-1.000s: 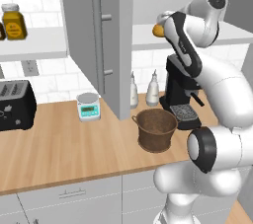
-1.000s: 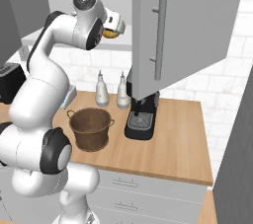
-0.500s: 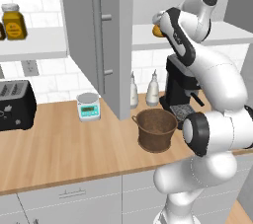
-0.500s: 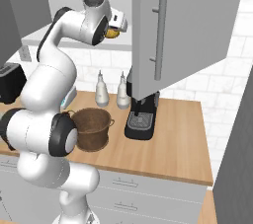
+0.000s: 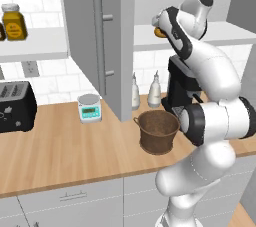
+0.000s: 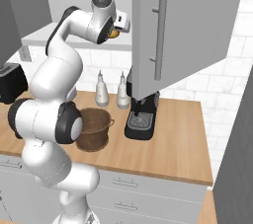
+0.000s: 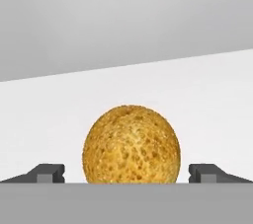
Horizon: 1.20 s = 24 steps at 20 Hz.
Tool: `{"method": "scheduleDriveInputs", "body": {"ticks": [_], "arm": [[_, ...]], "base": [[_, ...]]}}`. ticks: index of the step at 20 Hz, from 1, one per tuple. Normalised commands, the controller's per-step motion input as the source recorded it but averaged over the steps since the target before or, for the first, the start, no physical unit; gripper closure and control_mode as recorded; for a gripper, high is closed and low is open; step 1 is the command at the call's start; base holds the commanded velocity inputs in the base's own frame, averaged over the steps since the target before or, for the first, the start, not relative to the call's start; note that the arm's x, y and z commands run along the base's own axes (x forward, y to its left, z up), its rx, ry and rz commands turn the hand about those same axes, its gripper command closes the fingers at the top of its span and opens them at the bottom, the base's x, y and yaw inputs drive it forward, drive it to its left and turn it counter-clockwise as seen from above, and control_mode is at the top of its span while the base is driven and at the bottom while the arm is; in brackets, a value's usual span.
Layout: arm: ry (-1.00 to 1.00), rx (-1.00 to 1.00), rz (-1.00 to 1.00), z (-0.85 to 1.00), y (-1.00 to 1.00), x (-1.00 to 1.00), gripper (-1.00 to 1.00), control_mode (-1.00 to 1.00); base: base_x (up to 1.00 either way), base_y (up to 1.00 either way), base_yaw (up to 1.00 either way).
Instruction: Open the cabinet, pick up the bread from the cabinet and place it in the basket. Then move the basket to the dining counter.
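- The arm (image 5: 215, 71) is showing a glossy white shell made of thick, rounded segments.
- Dark, almost black bands are sitting at the joints; one wide band is circling the big round joint low on the arm.
- A round dark cap with a small light dot is closing the top joint.
- The finger tips (image 7: 49, 172) are looking small, dark grey and blocky.
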Motion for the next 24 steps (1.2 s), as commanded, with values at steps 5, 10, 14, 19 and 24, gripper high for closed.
{"method": "scheduleDriveInputs", "body": {"ticks": [5, 10, 14, 19, 24], "arm": [[0.04, 0.00, 0.00, -0.05, -0.08, 0.23, -1.00, -1.00], [0.07, 0.00, 0.00, -0.07, -0.02, 0.17, -1.00, -1.00], [0.04, 0.00, 0.02, -0.06, 0.00, 0.05, -1.00, -1.00], [-0.03, -0.12, 0.13, -0.50, 0.45, -0.14, -1.00, -1.00], [-0.12, -0.03, 0.17, -0.50, 0.41, -0.12, 1.00, -1.00]], "base": [[0.00, 0.00, 0.00], [0.00, 0.00, 0.00], [0.00, 0.00, 0.00], [0.00, 0.00, 0.00], [0.00, 0.00, 0.00]]}}
